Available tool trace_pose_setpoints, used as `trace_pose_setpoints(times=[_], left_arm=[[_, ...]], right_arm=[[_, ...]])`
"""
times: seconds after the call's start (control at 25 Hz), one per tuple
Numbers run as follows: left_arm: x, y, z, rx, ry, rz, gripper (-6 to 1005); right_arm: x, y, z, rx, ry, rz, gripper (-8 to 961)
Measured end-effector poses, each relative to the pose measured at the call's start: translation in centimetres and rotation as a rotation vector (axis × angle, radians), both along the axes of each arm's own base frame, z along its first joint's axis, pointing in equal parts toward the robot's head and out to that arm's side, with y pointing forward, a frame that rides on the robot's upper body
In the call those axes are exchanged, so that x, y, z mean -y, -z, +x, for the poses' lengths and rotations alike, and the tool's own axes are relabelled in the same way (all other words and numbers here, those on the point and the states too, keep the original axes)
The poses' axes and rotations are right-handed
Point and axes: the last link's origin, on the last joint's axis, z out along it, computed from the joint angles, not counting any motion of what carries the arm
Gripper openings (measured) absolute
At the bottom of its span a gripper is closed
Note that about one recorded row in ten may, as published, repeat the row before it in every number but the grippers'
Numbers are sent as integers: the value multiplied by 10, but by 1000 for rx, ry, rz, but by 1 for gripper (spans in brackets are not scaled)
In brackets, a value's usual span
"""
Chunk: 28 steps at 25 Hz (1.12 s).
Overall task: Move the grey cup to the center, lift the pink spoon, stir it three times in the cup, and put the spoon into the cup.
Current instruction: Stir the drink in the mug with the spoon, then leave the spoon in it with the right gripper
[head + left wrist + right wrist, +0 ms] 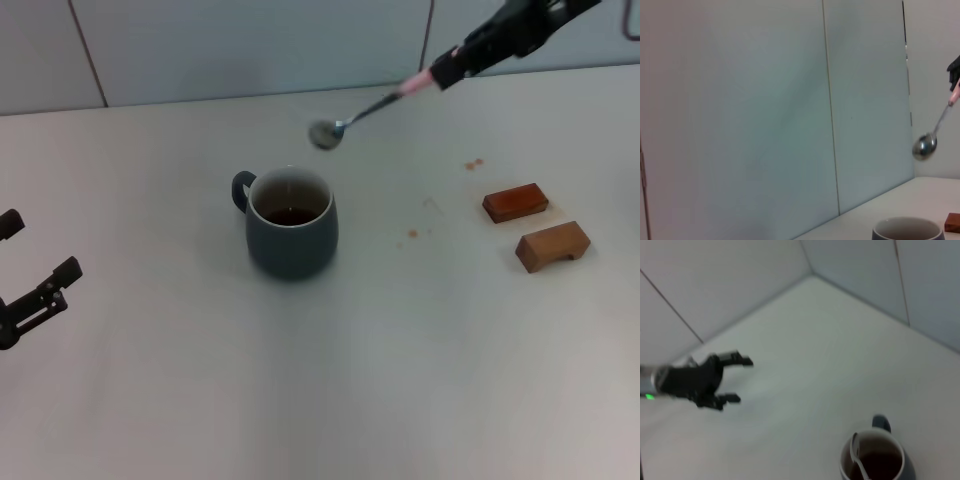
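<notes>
Head view: grey cup [291,235] stood upright near the middle of the white table [330,400], loop handle turned toward the far left, dark liquid visible low inside. Pink spoon [372,108] hung in the air beyond the cup and slightly to its right, metal bowl lowest and clear of the rim, not touching the cup, pink handle end slanting up into the right gripper [462,57]. Right gripper clenched on that handle, arm reaching in from the upper right corner. Left gripper [28,268] sat low at the left edge, well apart from the cup, fingers spread and holding nothing. Two brown wooden blocks [536,224] lay side by side on the right, near each other, well apart from the cup. A few small brown specks [473,164] marked the table between cup and blocks.

Left wrist view: mostly pale wall panels [765,110]. Spoon [932,135] seen suspended at the far edge, bowl down, stem rising to a sliver of pink handle and a dark bit of the right gripper [954,80]. Cup rim [907,229] just showing at the frame edge, well below the spoon bowl. Corner of a reddish block [953,222] beside it.

Right wrist view: looked down on the cup [875,457], handle pointing away, dark liquid inside. Spoon stem [857,457] appeared across the cup's opening, though whether above or inside could not be told from here. Left gripper [702,380] farther off over the table, fingers parted, empty.
</notes>
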Motion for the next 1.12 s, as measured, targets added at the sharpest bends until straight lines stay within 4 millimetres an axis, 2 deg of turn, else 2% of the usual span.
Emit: trace_pose_setpoints(times=[0.36,0.76,1.12], left_arm=[[0,2,1,4,0,-1,844],[0,2,2,5,3,-1,844],[-1,3,3,7,8,-4,844]], right_arm=[[-9,32,-11,114,13,-38,109],[-15,66,-3,196,13,-32,109],[-14,85,-7,215,-3,-49,110]])
